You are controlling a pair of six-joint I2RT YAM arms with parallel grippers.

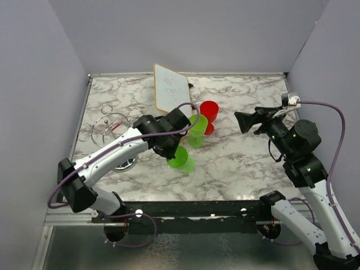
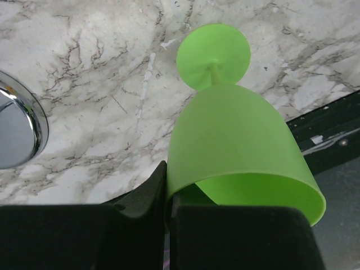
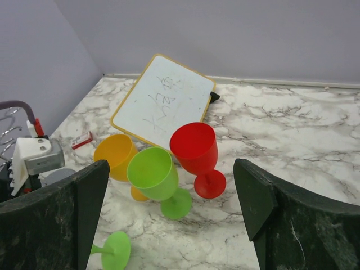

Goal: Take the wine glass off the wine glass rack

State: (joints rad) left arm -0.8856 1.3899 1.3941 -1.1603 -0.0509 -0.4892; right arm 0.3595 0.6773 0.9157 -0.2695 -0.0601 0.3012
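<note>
My left claw [image 2: 168, 194] is clamped together on the rim wall of the green wine glass [image 2: 236, 146]. The bowl lies tilted, and in the wrist view its round foot points to 12 o'clock over the marble bench [image 2: 84, 84]. From above, the glass hangs at 5 o'clock of that claw. It is clear of the wine glass rack [image 1: 108, 125], which stands at about 10 o'clock of it. I cannot tell whether the glass touches the bench.

My right claw [image 1: 243, 121] hovers with its fingers wide apart and holds nothing. It sits at 3 o'clock of a standing second green glass [image 3: 152, 171], a red glass [image 3: 194, 146] and an orange glass [image 3: 115, 154]. The whiteboard [image 3: 163, 101] behind them carries handwriting I cannot read.
</note>
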